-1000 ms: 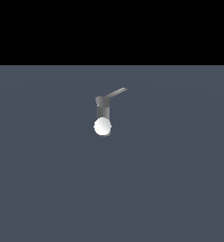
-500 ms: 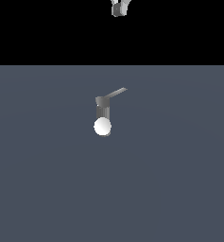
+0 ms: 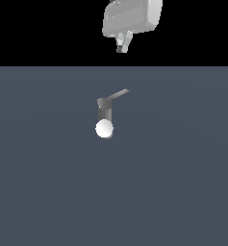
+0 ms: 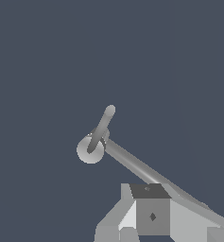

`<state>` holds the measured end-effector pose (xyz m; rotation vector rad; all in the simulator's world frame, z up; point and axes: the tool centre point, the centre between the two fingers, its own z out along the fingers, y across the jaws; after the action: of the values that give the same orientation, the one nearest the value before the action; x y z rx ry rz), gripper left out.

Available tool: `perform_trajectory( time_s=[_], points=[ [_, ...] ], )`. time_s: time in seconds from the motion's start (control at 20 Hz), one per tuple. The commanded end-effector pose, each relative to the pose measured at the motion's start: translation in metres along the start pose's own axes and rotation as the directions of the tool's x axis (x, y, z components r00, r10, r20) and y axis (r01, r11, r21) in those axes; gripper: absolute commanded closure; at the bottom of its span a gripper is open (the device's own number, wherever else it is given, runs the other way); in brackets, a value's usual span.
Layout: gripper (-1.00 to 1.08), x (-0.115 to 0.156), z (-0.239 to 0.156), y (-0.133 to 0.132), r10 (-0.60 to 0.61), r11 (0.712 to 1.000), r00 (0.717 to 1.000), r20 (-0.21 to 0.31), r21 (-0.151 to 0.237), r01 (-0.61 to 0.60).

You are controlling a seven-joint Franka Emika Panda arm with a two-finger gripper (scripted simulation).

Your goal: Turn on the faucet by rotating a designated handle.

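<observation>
While the white sphere (image 3: 104, 129) sits nearest in the exterior view, touching the foot of the faucet (image 3: 104, 110), the short matte-grey cylinder stands mid-floor with its thin flat handle (image 3: 118, 94) angling toward the exterior view's right. Farther back, the glossy white gripper (image 3: 122, 47) has descended into frame, approaching but well apart; fingers nearly together, holding nothing. Contact is not yet made.

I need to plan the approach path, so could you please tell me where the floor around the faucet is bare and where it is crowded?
The only clutter is the faucet, its handle pointing toward the exterior view's right, and the white sphere at its base. The grey floor is bare on both sides and in front. The gripper hangs apart, above and behind.
</observation>
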<state>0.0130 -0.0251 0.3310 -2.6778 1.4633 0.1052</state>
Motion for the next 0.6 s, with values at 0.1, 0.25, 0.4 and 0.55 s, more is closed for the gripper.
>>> perform_trajectory(
  time_s=[0.1,0.25,0.4,0.55],
  points=[
    [1.08,0.022,0.034,-0.020,0.129,0.992,0.992,-0.019,-0.004,-0.129],
    [1.08,0.037,0.058,-0.032,0.211,0.977,0.977,-0.035,-0.006,-0.211],
    [1.08,0.050,0.081,-0.042,0.284,0.958,0.957,-0.054,-0.005,-0.285],
    [1.08,0.060,0.101,-0.049,0.344,0.939,0.936,-0.071,-0.003,-0.345]
  ],
)
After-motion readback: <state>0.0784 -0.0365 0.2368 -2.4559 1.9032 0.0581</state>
